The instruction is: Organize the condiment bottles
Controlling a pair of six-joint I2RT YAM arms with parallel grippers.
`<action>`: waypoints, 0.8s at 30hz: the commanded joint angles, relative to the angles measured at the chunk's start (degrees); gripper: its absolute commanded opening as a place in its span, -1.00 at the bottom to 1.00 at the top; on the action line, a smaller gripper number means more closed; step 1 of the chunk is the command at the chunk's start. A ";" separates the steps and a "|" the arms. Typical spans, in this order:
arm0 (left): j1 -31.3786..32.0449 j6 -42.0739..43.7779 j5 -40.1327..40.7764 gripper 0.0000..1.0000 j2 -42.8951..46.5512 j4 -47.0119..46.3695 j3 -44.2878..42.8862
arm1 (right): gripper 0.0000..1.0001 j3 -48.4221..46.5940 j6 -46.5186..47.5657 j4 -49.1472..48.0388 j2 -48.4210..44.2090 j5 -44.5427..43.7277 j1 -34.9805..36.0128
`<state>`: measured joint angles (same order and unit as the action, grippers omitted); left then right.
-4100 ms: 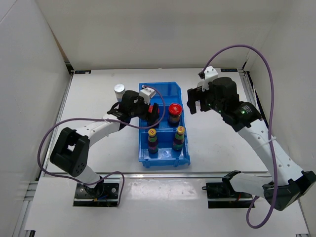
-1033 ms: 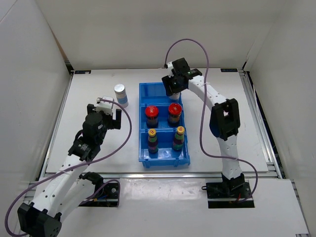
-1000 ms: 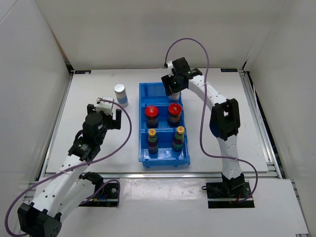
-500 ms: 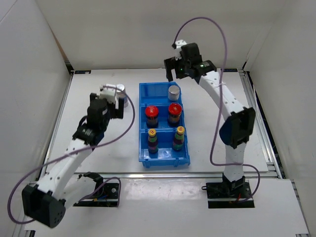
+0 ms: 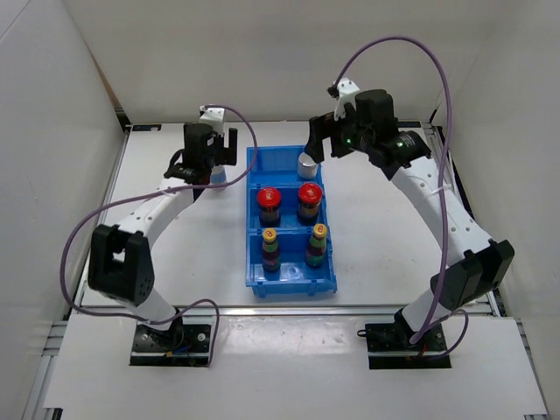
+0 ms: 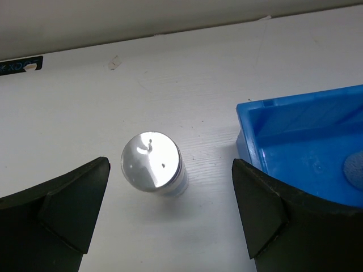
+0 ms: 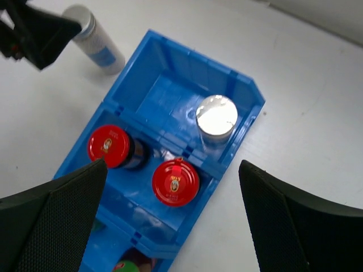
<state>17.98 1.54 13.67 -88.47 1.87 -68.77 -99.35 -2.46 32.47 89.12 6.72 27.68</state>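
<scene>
Left claw (image 6: 170, 164) and right claw (image 7: 172, 167) gape wide, empty. A silver-lidded white-blue bottle (image 6: 152, 169) stands on the white table (image 6: 227, 73), left of the blue plastic bin (image 6: 295, 102). A short silver can (image 7: 216, 116) stands in the bin's uppermost compartment.

Both arms (image 5: 433, 197) have white links, black joints, looping purple cables (image 5: 395, 38) and black wedge fingers (image 6: 57, 209).
</scene>
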 commanded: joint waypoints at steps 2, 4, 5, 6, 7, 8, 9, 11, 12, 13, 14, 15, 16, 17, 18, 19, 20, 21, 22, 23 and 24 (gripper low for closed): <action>-2.24 -0.57 -2.16 1.00 -4.34 -1.69 -5.74 | 1.00 2.40 0.70 0.57 -2.81 2.60 0.18; -2.94 -1.10 -2.16 1.00 -6.27 -1.69 -6.45 | 1.00 2.41 1.22 1.11 -3.86 2.60 0.18; -3.73 -1.62 -2.16 1.00 -6.80 -1.69 -6.46 | 1.00 2.41 1.23 1.11 -3.87 2.60 0.18; -3.74 -1.63 -2.16 1.00 -6.81 -1.69 -6.46 | 1.00 2.93 1.23 1.71 -4.48 2.60 0.18; -4.44 -1.63 -2.16 1.00 -7.68 -1.69 -6.46 | 1.00 2.93 1.23 1.72 -4.48 3.20 0.18; -4.96 -2.24 -2.16 1.00 -8.56 -1.69 -6.46 | 1.00 2.93 1.23 1.72 -5.09 3.21 0.18; -4.97 -2.24 -2.16 1.00 -9.09 -1.69 -6.46 | 1.00 2.93 1.23 1.72 -5.10 3.21 0.18; -5.50 -3.47 -3.73 1.00 -10.49 -2.22 -6.46 | 1.00 2.93 1.23 2.34 -5.62 3.21 0.18; -5.50 -3.47 -3.74 1.00 -11.02 -2.22 -5.85 | 1.00 2.93 1.23 3.03 -5.63 3.21 0.18; -5.50 -4.00 -3.74 1.00 -11.03 -2.83 -5.85 | 1.00 2.93 1.23 3.04 -5.63 3.21 0.18; -5.50 -4.00 -4.52 1.00 -11.98 -2.84 -5.24 | 1.00 3.46 1.23 3.74 -6.23 3.21 0.18; -5.50 -4.00 -4.53 1.00 -12.86 -3.71 -5.23 | 1.00 3.46 1.23 3.74 -6.24 3.21 0.18; -5.50 -4.61 -4.53 1.00 -12.87 -3.71 -5.23 | 1.00 3.46 1.23 4.44 -6.94 3.21 0.18; -5.50 -4.62 -4.53 1.00 -14.26 -4.32 -5.23 | 1.00 3.98 1.23 5.05 -7.55 3.21 0.18; -5.50 -5.23 -4.53 1.00 -14.80 -4.85 -4.71 | 1.00 3.99 1.92 5.06 -7.56 3.21 0.18; -5.50 -5.23 -4.01 0.96 -14.81 -4.86 -4.70 | 1.00 3.99 1.93 5.58 -8.08 3.21 0.18; -5.50 -6.10 -4.00 0.93 -15.59 -4.86 -4.70 | 1.00 3.99 2.63 5.59 -8.09 2.60 0.18; -5.50 -6.11 -3.22 0.85 -15.60 -4.86 -4.70 | 1.00 3.29 2.63 6.28 -8.09 1.90 0.18; -5.50 -6.11 -3.21 0.76 -16.12 -4.86 -4.70 | 1.00 3.29 3.50 6.81 -8.09 1.89 0.18; -5.50 -6.11 -3.21 0.65 -16.12 -4.86 -4.70 | 1.00 2.50 4.21 7.34 -8.09 1.11 0.18; -5.50 -6.11 -3.82 0.56 -16.12 -5.38 -4.70 | 1.00 2.50 4.22 8.13 -8.09 1.10 0.18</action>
<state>12.38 -3.51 10.66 -105.69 -1.45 -73.01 -95.74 -0.19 38.54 82.72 8.86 27.77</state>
